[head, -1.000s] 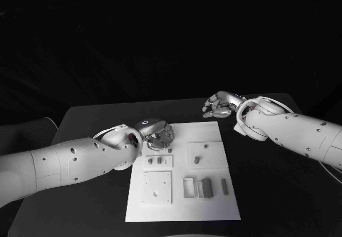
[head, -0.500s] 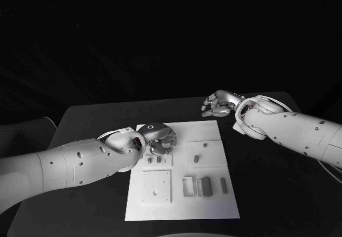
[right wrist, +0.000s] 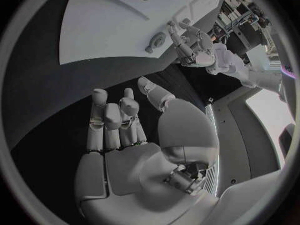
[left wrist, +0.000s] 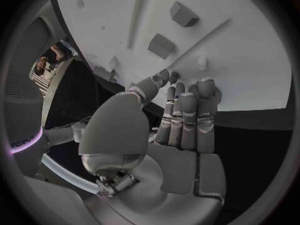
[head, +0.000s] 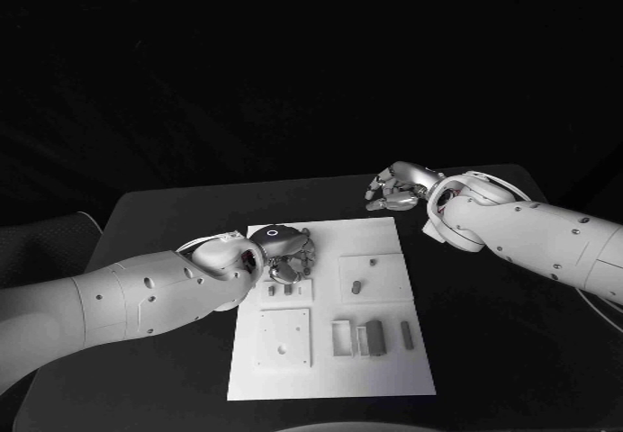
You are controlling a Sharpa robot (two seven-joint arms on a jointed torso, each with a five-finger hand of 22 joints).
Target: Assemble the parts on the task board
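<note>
Since a second ago the left hand point(head: 288, 255) has drawn back toward the robot along the task board point(head: 383, 378), from the board's far left part to just above the small plate with two short grey parts point(head: 278, 290) on the board's left side. Its fingers point(left wrist: 187, 116) point down at the board with a small dark part between the thumb and fingertips; in the left wrist view they lie close together, tips over the white surface near a small pale peg point(left wrist: 201, 62), and whether they touch the board cannot be told. The right hand point(head: 397, 191) has barely shifted; it hangs over the black desk point(head: 169, 216) just beyond the board's far right corner, fingers point(right wrist: 102, 122) loosely curled and apart, holding nothing.

On the board, a square plate on the right of the middle carries a dark oblong part point(head: 355, 288) and a smaller dot-like part point(head: 373, 262) beyond it. Nearer the robot, on the left, lies a flat white plate with small holes point(head: 284, 339). To its right stand a white frame-like piece point(head: 343, 338), a dark upright block point(head: 375, 337) just beside it, and a slim grey bar point(head: 406, 336) a little apart.
</note>
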